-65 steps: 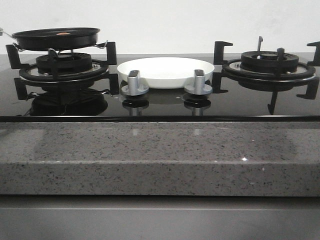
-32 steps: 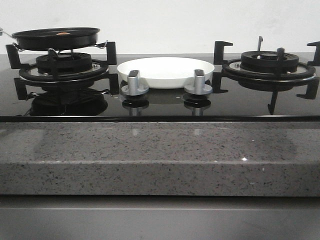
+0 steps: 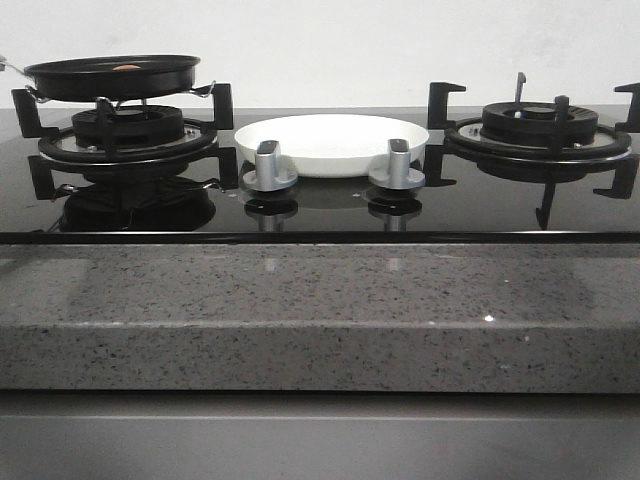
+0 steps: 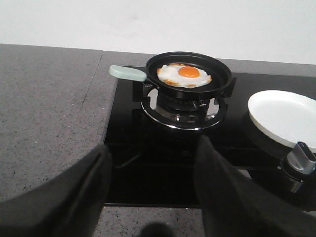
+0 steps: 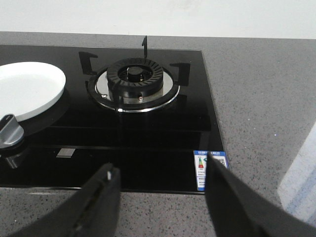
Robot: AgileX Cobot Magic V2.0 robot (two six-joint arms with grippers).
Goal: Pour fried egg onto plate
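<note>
The fried egg (image 4: 184,75), white with an orange yolk, lies in a black frying pan (image 4: 222,74) on the left burner; the pan has a pale green handle (image 4: 127,73). In the front view the pan (image 3: 112,76) shows at the far left, with only a sliver of the yolk (image 3: 127,68) visible. The white plate (image 3: 330,143) sits on the hob between the burners, behind two knobs; it also shows in the left wrist view (image 4: 284,116) and the right wrist view (image 5: 29,89). My left gripper (image 4: 153,148) is open and empty, well short of the pan. My right gripper (image 5: 162,170) is open and empty over the hob's front edge.
Two silver knobs (image 3: 270,168) (image 3: 397,166) stand in front of the plate. The right burner (image 3: 540,128) with black pan supports is bare. A grey speckled stone counter (image 3: 300,310) runs along the front and to both sides of the black glass hob.
</note>
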